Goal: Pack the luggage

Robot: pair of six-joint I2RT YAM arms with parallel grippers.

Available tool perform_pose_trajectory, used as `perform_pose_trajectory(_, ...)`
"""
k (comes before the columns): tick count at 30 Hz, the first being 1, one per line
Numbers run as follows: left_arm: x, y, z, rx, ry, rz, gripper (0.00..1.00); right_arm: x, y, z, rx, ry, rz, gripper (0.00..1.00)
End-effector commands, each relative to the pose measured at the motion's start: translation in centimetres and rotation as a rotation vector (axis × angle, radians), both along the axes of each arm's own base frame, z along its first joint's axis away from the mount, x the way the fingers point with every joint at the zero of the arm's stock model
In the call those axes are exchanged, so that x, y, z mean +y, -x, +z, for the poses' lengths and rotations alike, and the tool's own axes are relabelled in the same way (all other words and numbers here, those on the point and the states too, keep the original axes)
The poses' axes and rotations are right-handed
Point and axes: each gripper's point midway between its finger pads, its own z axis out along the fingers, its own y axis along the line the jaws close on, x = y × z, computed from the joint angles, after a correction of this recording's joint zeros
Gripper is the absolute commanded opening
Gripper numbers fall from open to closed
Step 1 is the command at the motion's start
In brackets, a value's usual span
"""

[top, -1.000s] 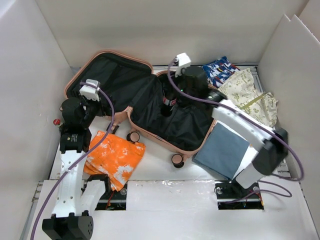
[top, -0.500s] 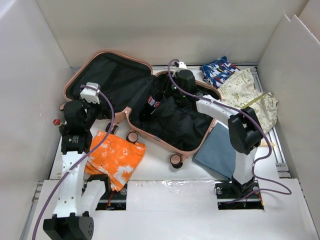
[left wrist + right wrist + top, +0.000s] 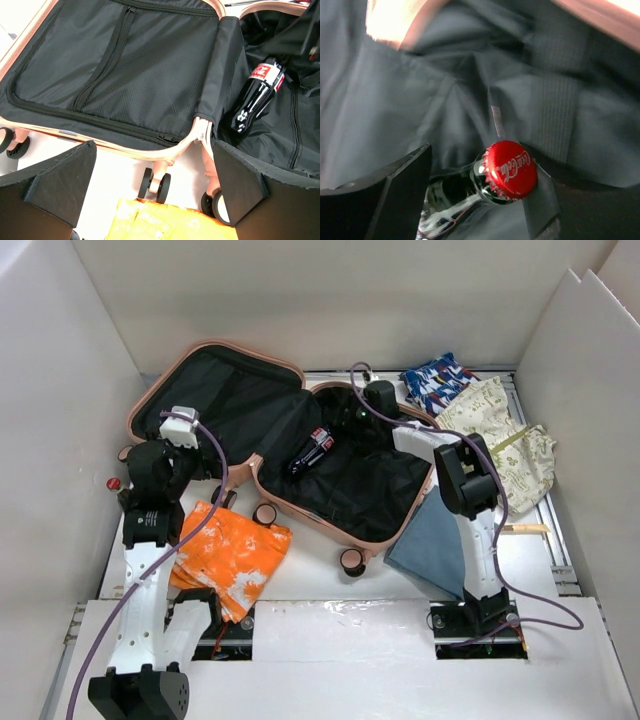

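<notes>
Right tool (image 3: 479,175) is down inside the luggage (image 3: 228,390), jaws spread wider than the red crown cap (image 3: 510,169) sitting between them. The cap is touching or just beside one pad, can't call which, but nothing is clamped. The cola bottle (image 3: 310,452) lies on its side in the right-hand half, close to the hinge. The case is open flat at the back of the bench (image 3: 300,585), lid half to the left.

Left tool (image 3: 154,165) gapes wide, empty, hovering over the near edge by the caster wheels (image 3: 156,185).

The placing looks all but done, so the trick now is a clean exit: jaws wide, pulling back along the bottle's own line, so no pad drags that cap. The bottle looks like glass, smooth and round, and it will likely roll on slick black lining. The loose folds around it should help wedge it.

The shell is hard, glossy salmon pink with rounded corners. The lid half carries a zipped mesh pocket (image 3: 150,85). The soft goods wait outside: a crumpled orange cloth (image 3: 230,555) and a folded blue-grey garment (image 3: 440,545), good padding for the bottle, I'd say
</notes>
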Motion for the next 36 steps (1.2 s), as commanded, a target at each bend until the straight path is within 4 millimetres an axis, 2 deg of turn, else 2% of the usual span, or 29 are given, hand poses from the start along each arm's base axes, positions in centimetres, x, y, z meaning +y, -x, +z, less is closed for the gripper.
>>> perform_pose_trajectory(1, 0.3, -0.1, 1.4, -0.042, -0.011, 0.011, 1.0, 0.6, 0.2, -0.6, 0.063, -0.065, 0.09, 0.72)
perform_pose_trajectory(2, 0.3, -0.1, 2.0, -0.054, -0.012, 0.011, 1.0, 0.6, 0.1, -0.4, 0.062, -0.082, 0.117, 0.74)
perform_pose_trajectory(3, 0.3, -0.1, 2.0, -0.054, -0.012, 0.011, 1.0, 0.8, -0.4, 0.9, 0.022, -0.081, 0.134, 0.87)
perform_pose_trajectory(5, 0.6, 0.1, 2.9, -0.062, -0.025, 0.018, 1.0, 0.9, -0.9, 1.9, -0.035, -0.058, 0.152, 0.99)
perform_pose_trajectory(6, 0.7, 0.2, 3.3, -0.067, -0.034, 0.016, 1.0, 0.7, -1.0, 1.7, -0.038, -0.027, 0.154, 0.99)
perform_pose_trajectory(7, 0.7, 0.4, 3.4, -0.058, -0.042, 0.014, 1.0, 0.4, -1.6, 3.5, -0.104, 0.018, 0.164, 0.99)
perform_pose_trajectory(8, 1.1, 0.6, 4.7, -0.077, -0.048, 0.036, 1.0, 0.1, -2.0, 3.8, -0.117, 0.053, 0.156, 0.99)
perform_pose_trajectory(10, 2.0, 0.9, 5.6, -0.076, -0.061, 0.091, 1.0, -0.6, -1.9, 4.3, -0.103, 0.137, 0.166, 0.99)
perform_pose_trajectory(11, 3.5, 1.4, 6.3, -0.067, -0.098, 0.165, 1.0, -1.8, -1.3, 3.1, -0.032, 0.204, 0.146, 0.99)
perform_pose_trajectory(12, 4.3, 1.6, 6.3, -0.05, -0.109, 0.21, 1.0, -2.0, -2.1, 4.0, -0.072, 0.226, 0.128, 0.99)
perform_pose_trajectory(13, 5.3, 2.0, 6.7, -0.044, -0.157, 0.251, 1.0, -2.6, -1.0, 2.9, -0.009, 0.287, 0.13, 0.99)
perform_pose_trajectory(14, 6.2, 2.4, 6.2, 0.0, -0.188, 0.29, 1.0, -2.7, -1.1, 3.6, -0.04, 0.341, 0.138, 0.99)
perform_pose_trajectory(15, 7.7, 3.2, 7.5, -0.008, -0.226, 0.371, 1.0, -3.3, -1.1, 3.8, -0.044, 0.382, 0.136, 0.99)
perform_pose_trajectory(16, 8.3, 3.5, 7.6, 0.012, -0.25, 0.397, 1.0, -3.7, -0.3, 3.4, -0.015, 0.441, 0.139, 0.99)
perform_pose_trajectory(17, 8.8, 3.7, 7.5, 0.037, -0.289, 0.406, 1.0, -4.0, -0.8, 4.7, -0.055, 0.479, 0.147, 0.99)
perform_pose_trajectory(18, 9.4, 4.5, 7.2, 0.077, -0.317, 0.431, 1.0, -4.3, -0.8, 4.4, -0.048, 0.504, 0.153, 0.99)
perform_pose_trajectory(20, 10.1, 5.3, 8.1, 0.09, -0.35, 0.461, 1.0, -4.6, -0.3, 4.6, -0.03, 0.522, 0.167, 0.99)
perform_pose_trajectory(23, 11.8, 6.9, 9.1, 0.111, -0.406, 0.55, 1.0, -3.9, 0.5, 7.3, -0.108, 0.488, 0.217, 0.99)
perform_pose_trajectory(25, 12.9, 7.7, 8.7, 0.179, -0.454, 0.601, 1.0, -3.0, 1.9, 9.4, -0.182, 0.493, 0.259, 0.99)
perform_pose_trajectory(26, 13.1, 8.1, 9.3, 0.187, -0.461, 0.618, 1.0, -2.6, 2.3, 10.2, -0.212, 0.498, 0.274, 0.99)
perform_pose_trajectory(27, 13.2, 8.5, 8.4, 0.252, -0.466, 0.62, 1.0, -1.6, 3.3, 11.2, -0.258, 0.522, 0.317, 0.99)
perform_pose_trajectory(28, 13.1, 8.7, 8.2, 0.272, -0.456, 0.621, 1.0, -1.0, 3.8, 11.4, -0.274, 0.534, 0.341, 0.99)
perform_pose_trajectory(29, 12.9, 8.9, 9.1, 0.257, -0.411, 0.64, 1.0, -0.5, 4.4, 12.0, -0.292, 0.543, 0.362, 0.99)
perform_pose_trajectory(30, 12.8, 9.1, 9.1, 0.271, -0.39, 0.647, 1.0, 0.4, 5.6, 11.5, -0.28, 0.557, 0.4, 0.99)
perform_pose_trajectory(33, 12.6, 10.1, 9.1, 0.288, -0.323, 0.667, 1.0, 1.7, 7.0, 11.5, -0.292, 0.567, 0.465, 0.99)
perform_pose_trajectory(34, 13.1, 10.9, 9.8, 0.255, -0.304, 0.699, 1.0, 2.5, 7.7, 11.9, -0.299, 0.553, 0.489, 0.99)
perform_pose_trajectory(35, 13.1, 11.1, 9.4, 0.253, -0.304, 0.7, 1.0, 2.6, 8.0, 11.7, -0.288, 0.548, 0.504, 0.99)
perform_pose_trajectory(36, 13.3, 11.1, 7.3, 0.297, -0.317, 0.703, 1.0, 3.0, 8.3, 12.3, -0.301, 0.524, 0.524, 0.99)
